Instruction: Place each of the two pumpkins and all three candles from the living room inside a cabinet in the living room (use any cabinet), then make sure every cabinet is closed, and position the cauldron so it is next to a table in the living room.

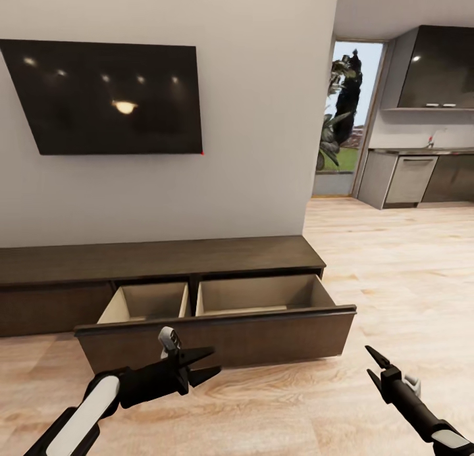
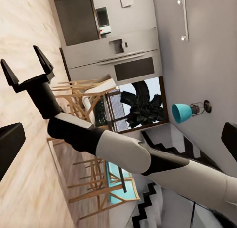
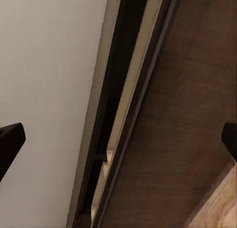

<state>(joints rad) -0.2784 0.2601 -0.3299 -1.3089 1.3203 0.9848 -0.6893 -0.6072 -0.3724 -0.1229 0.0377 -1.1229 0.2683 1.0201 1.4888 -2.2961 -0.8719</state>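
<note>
Where the grey wall carries a flat black television (image 1: 108, 97) with a glossy, reflective face, the cabinet (image 1: 197, 291) runs along the floor beneath it: a long, low unit of dark-brown, matte wood grain with a flat top. Its wide drawer (image 1: 217, 341) stands pulled out toward the robot, the handle-less front plain and rectangular. Two pale wood compartments show inside; both appear bare, though their near floors are hidden behind the drawer front.

The left gripper (image 1: 204, 366) hovers just before the drawer front at its left half, black fingers spread apart and holding nothing. The floor (image 1: 395, 265) is light plank wood.

Further right, the right gripper (image 1: 372, 364) hangs over the floor beyond the drawer's right end, its pointed fingers parted and empty. Its wrist camera looks along the dark drawer front and pale inner edge.

At far right, a kitchen (image 1: 421, 153) with grey fronts lies beyond.
</note>
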